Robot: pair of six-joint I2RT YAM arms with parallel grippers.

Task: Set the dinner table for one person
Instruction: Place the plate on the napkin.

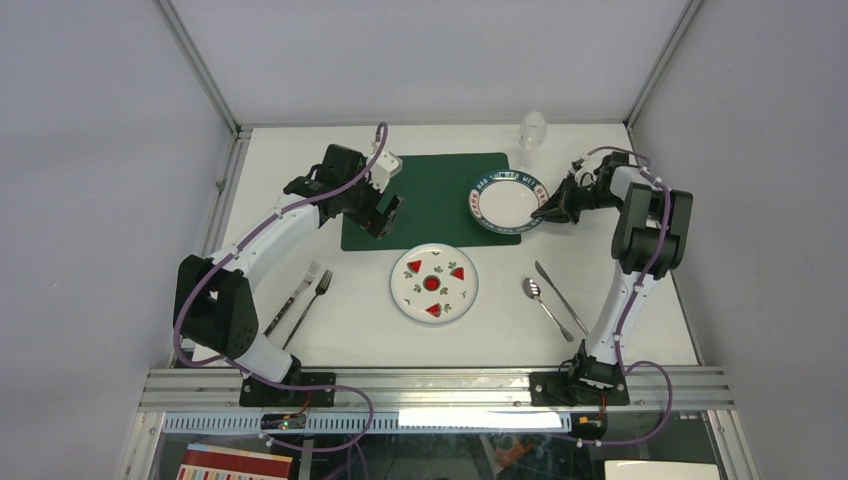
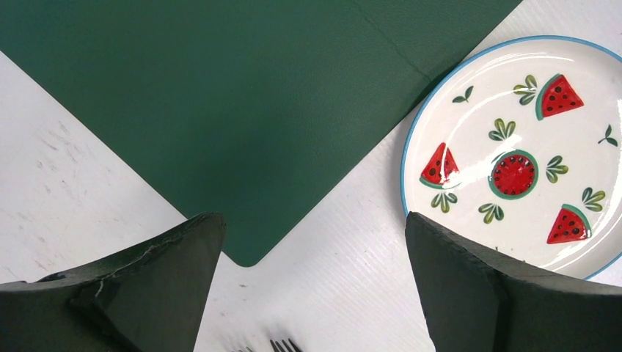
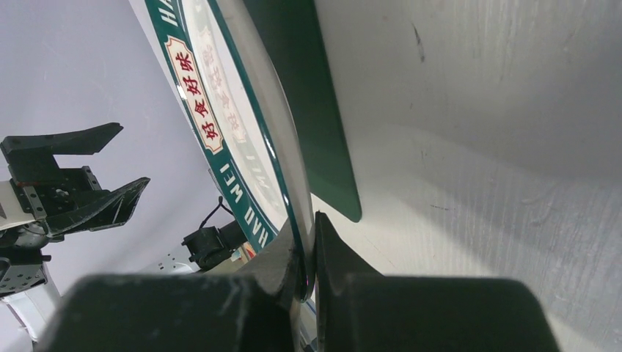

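Spanning the whole scene, the white surface (image 1: 350, 340) carries a half-laid setting. The green placemat (image 1: 440, 190) lies far centre. The green-rimmed plate (image 1: 505, 203) sits tilted over its right edge, rim clamped in the right hand (image 1: 548, 210). The watermelon plate (image 1: 434, 284), forks (image 1: 300, 295) near left, knife (image 1: 555, 290) and spoon (image 1: 540, 300) near right, and far glass (image 1: 533, 130) look unplaced. The left hand (image 1: 385, 215) hangs spread apart above the placemat's near-left corner.

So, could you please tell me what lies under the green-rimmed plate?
Beneath the green-rimmed plate lie the right edge of the dark green placemat and bare dinner table; the right end effector pinches its rim. Whatever mat the plate covers is hidden from above.
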